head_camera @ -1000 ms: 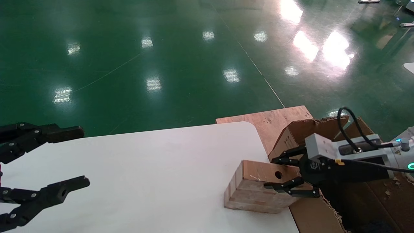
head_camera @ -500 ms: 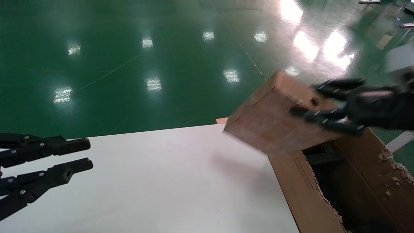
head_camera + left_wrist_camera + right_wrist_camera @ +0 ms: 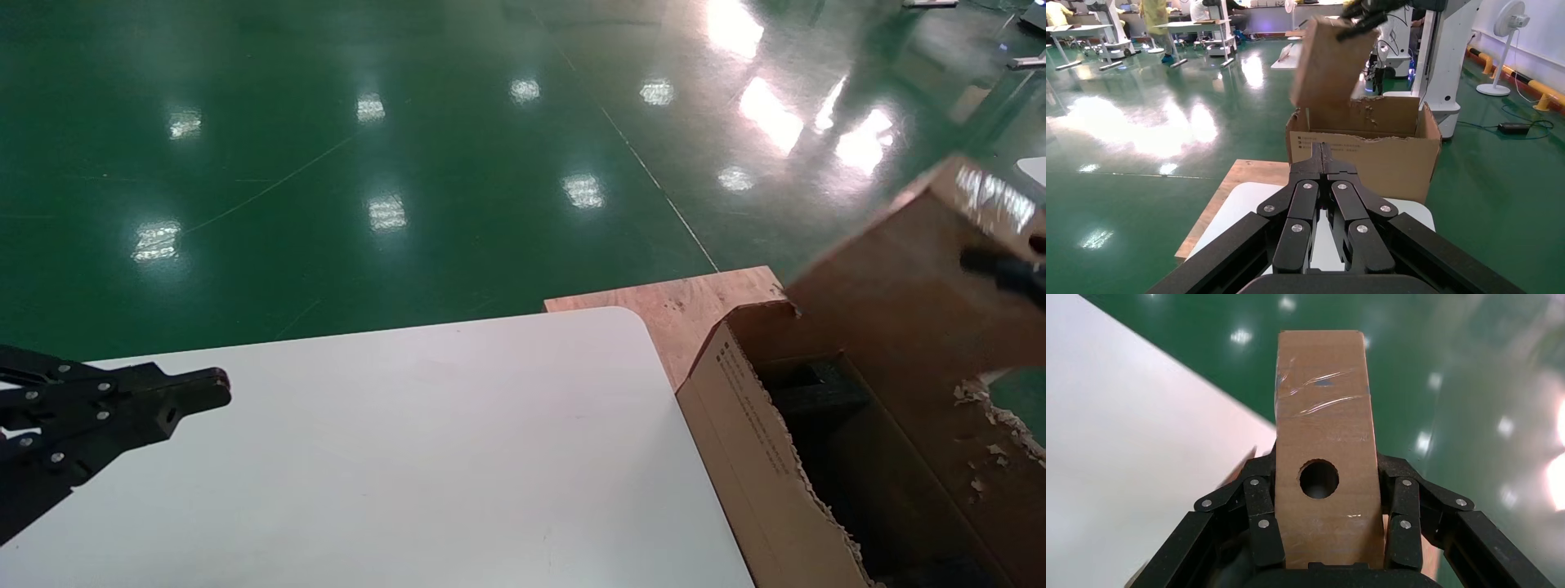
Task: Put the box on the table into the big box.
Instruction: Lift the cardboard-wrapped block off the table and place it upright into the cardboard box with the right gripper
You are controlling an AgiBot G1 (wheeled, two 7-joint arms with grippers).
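The small wood-coloured box [image 3: 907, 278] hangs tilted in the air above the big box [image 3: 739, 416], at the far right of the head view. My right gripper [image 3: 1326, 464] is shut on the box [image 3: 1324, 404], whose round hole faces the wrist camera. In the head view only one of its fingers [image 3: 1001, 268] shows. The left wrist view shows the box [image 3: 1330, 61] held over the carton [image 3: 1364, 165]. My left gripper [image 3: 214, 390] is shut and empty over the table [image 3: 409, 457] at the left; it also shows in its own wrist view [image 3: 1321, 150].
Black foam [image 3: 817, 394] lies inside the carton, whose flap edges are torn. A flat plywood board [image 3: 695, 302] lies under the table's rounded corner and the carton. Green shiny floor is all around. A white machine base [image 3: 1444, 73] stands behind the carton.
My right gripper has lifted the box off the table's right edge and swung it up and to the right, over the carton. My left gripper has gone from open to shut.
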